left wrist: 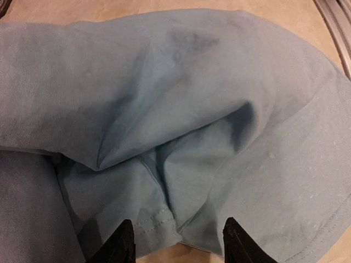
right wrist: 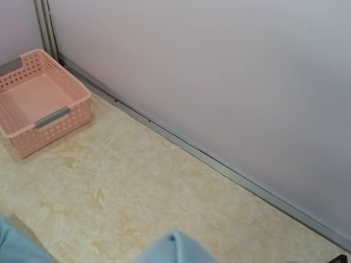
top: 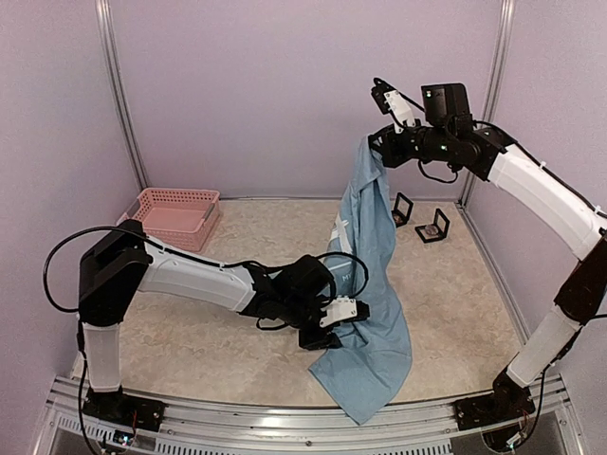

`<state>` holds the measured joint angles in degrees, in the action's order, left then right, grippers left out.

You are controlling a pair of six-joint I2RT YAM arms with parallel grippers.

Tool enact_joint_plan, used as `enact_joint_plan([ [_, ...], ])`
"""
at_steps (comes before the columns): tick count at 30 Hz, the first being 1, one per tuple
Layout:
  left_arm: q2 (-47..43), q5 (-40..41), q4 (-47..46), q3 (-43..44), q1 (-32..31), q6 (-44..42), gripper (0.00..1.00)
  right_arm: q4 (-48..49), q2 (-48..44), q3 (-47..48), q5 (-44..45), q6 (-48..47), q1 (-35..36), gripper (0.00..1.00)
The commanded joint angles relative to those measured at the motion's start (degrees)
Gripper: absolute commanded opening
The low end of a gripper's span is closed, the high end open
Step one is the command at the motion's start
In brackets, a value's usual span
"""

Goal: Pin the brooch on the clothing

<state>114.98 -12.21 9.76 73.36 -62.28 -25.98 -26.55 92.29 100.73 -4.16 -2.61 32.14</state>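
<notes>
The clothing (top: 372, 284), a light blue T-shirt, hangs from my right gripper (top: 379, 150), which is raised near the back wall and shut on its top. The shirt's lower part lies crumpled on the table. Mostly plain blue fabric (left wrist: 208, 109) and a stitched hem show; the lettering is partly visible in the top view. My left gripper (top: 334, 327) is low at the shirt's left edge. It is open in the left wrist view (left wrist: 178, 244), and the hem fold lies between its fingertips (left wrist: 123, 244). In the right wrist view only a tip of blue fabric (right wrist: 175, 246) shows. Two small black boxes (top: 434, 227) stand behind the shirt; one holds a small pale item, perhaps the brooch.
A pink plastic basket (top: 175, 216) stands at the back left, also in the right wrist view (right wrist: 38, 101). The second black box (top: 402, 209) is close to the hanging shirt. Lilac walls with metal rails (top: 123, 114) enclose the table.
</notes>
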Motion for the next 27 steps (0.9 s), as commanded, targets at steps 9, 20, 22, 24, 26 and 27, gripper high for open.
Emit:
enact_joint_plan([
  [9, 5.4, 1.8, 1.0, 4.3, 3.0, 1.0, 0.28, 1.3, -2.1, -1.5, 0.9, -0.9, 0.4, 0.00],
  [20, 2.8, 0.7, -2.6, 3.7, 4.2, 3.3, 0.24, 0.7, -2.0, -1.4, 0.9, -1.6, 0.5, 0.00],
  [22, 2.4, 0.2, -4.3, 3.5, 4.6, 4.7, 0.24, 0.7, -2.0, -1.4, 0.9, -1.8, 0.4, 0.00],
  [24, 2.3, -0.3, -5.1, 3.4, 4.9, 5.3, 0.24, 0.5, -1.9, -1.3, 0.8, -1.9, 0.5, 0.00],
  [26, 2.3, -0.3, -5.1, 3.4, 4.9, 5.5, 0.24, 0.4, -2.0, -1.2, 0.7, -1.9, 0.4, 0.00],
  [27, 2.3, -0.4, -4.9, 3.4, 4.9, 5.4, 0.24, 0.4, -2.0, -1.3, 0.6, -1.9, 0.4, 0.00],
])
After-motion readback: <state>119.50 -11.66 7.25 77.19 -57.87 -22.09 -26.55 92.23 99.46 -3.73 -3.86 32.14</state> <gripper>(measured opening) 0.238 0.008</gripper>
